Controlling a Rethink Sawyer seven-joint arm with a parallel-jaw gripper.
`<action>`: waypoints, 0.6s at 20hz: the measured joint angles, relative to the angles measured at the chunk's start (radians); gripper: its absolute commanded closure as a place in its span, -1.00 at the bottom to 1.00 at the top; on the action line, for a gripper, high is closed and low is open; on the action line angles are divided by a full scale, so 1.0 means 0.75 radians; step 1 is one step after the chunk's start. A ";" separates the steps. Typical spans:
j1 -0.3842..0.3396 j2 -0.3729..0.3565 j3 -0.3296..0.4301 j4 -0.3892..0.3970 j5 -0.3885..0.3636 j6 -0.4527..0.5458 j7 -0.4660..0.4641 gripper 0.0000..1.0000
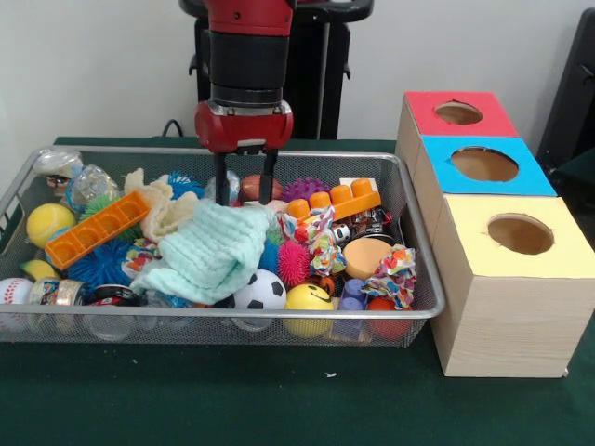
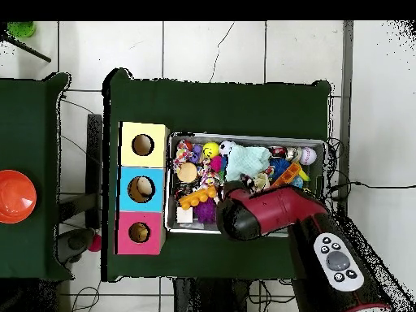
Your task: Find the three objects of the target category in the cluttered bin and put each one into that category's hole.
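A wire mesh bin (image 1: 186, 314) holds a heap of toys. My gripper (image 1: 244, 192) hangs open over the bin's back middle, its fingers (image 1: 220, 181) dipping just behind a pale green knitted cloth (image 1: 209, 251). A small brown ball (image 1: 258, 187) lies behind the fingers, and I cannot tell whether they touch it. A soccer ball (image 1: 259, 290), a yellow smiley ball (image 1: 309, 299), a tennis ball (image 1: 48, 223) and a baseball (image 1: 14, 291) are also in the bin. In the overhead view the arm (image 2: 260, 213) covers the gripper and part of the bin (image 2: 248, 136).
Beside the bin stand three wooden boxes, each with a round hole: red top (image 1: 458, 113), blue top (image 1: 484, 164), yellow top (image 1: 521, 234). Orange blocks (image 1: 98, 229), spiky balls (image 1: 293, 263) and knotted fabric toys (image 1: 395, 274) crowd the bin. An orange disc (image 2: 16, 196) lies on a side table.
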 measured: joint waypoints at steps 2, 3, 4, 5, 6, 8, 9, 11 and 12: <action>-0.009 -0.016 0.000 -0.006 -0.029 0.000 0.000 -1.00; -0.012 -0.020 0.000 -0.009 -0.039 0.000 0.000 -1.00; -0.015 -0.024 0.000 -0.011 -0.048 0.000 0.000 -1.00; -0.019 -0.027 0.000 -0.013 -0.054 0.000 0.000 -1.00; -0.025 -0.030 0.000 -0.015 -0.063 0.000 0.000 -1.00; -0.044 -0.036 0.000 -0.024 -0.079 -0.002 0.000 -1.00; -0.049 -0.035 0.000 -0.028 -0.084 -0.006 0.000 -1.00; -0.057 -0.032 -0.006 -0.043 -0.100 -0.026 0.000 -1.00; -0.056 -0.027 -0.012 -0.054 -0.108 -0.041 0.000 -1.00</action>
